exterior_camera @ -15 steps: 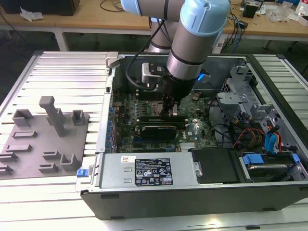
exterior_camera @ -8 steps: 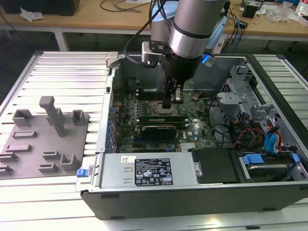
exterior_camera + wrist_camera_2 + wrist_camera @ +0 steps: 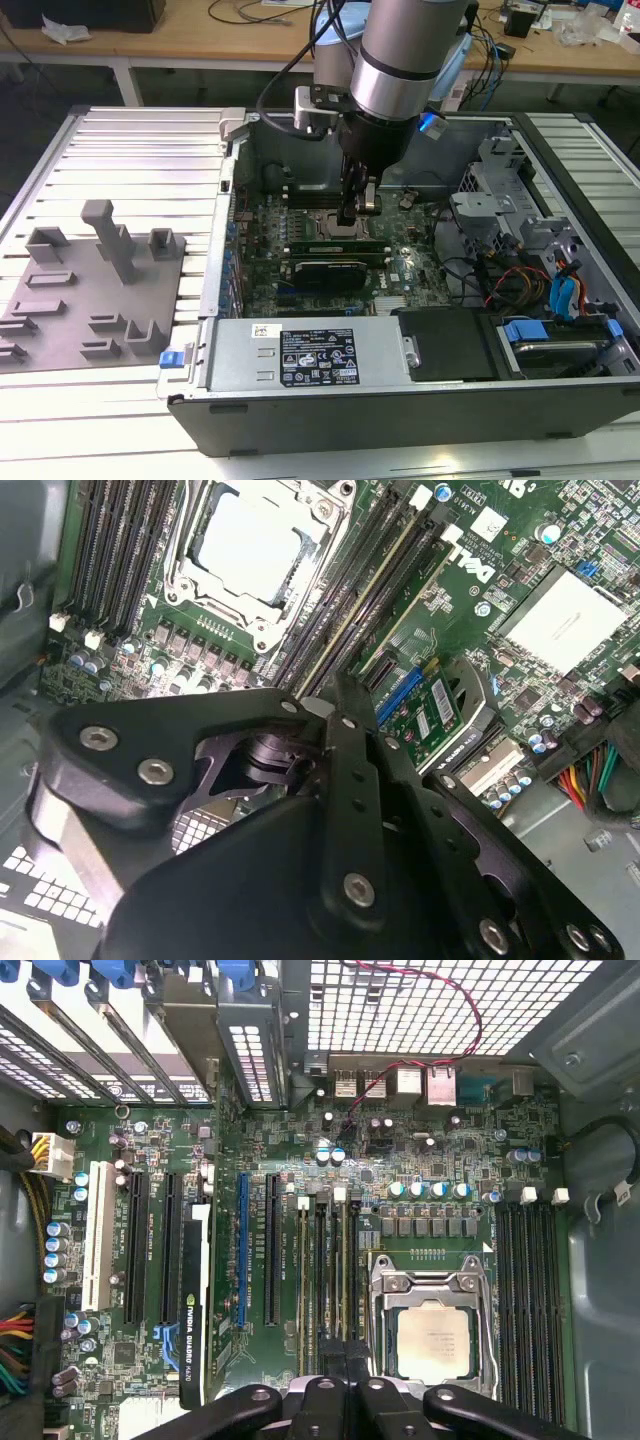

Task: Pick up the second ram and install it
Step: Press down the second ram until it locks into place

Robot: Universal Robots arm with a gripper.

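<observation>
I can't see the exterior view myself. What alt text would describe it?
A robot arm reaches down into an open computer case, its end effector just above the motherboard near the memory slots and processor socket. On the slatted metal table at the exterior view's left lies a grey plastic holder tray with upright blocks.

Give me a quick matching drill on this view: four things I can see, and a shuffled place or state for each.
Things:
1. gripper
2. grey holder tray
3. processor socket
4. graphics card

Places or states:
A. outside the case, on the exterior view's left
B. seated upright in an expansion slot
C. down inside the case, over the memory slots
D. framed by a metal bracket, between two banks of memory slots

Pairs: 1-C, 2-A, 3-D, 4-B
</observation>
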